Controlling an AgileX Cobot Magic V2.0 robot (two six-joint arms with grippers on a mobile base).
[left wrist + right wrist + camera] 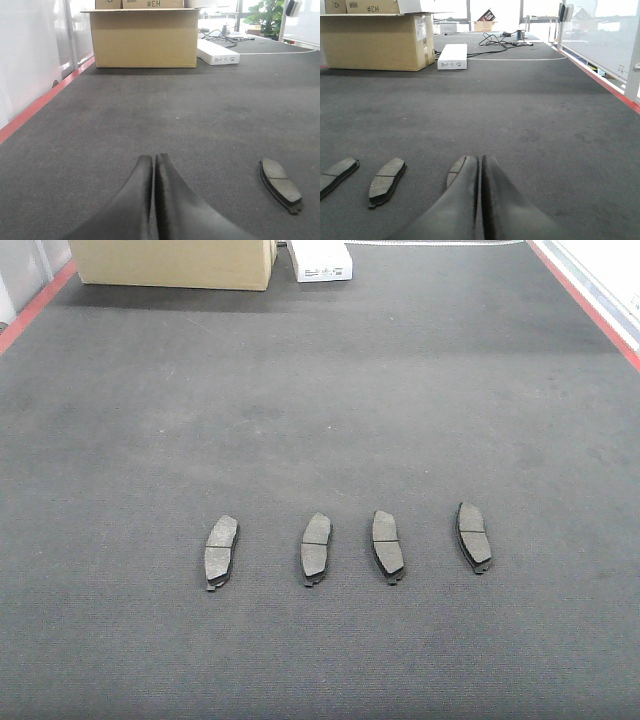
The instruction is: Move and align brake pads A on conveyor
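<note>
A: Where are the brake pads [348,544] sitting?

B: All four are lying flat in a row across the near part of the conveyor [320,390], unevenly spaced and each tilting slightly; alignment is probably unfinished.

A: And the arms?

B: The left end effector [153,161] is hovering with fingers pressed together, holding nothing; the right end effector [480,161] is likewise closed and empty, hiding part of one pad; the cardboard box [175,262] is standing far behind.
</note>
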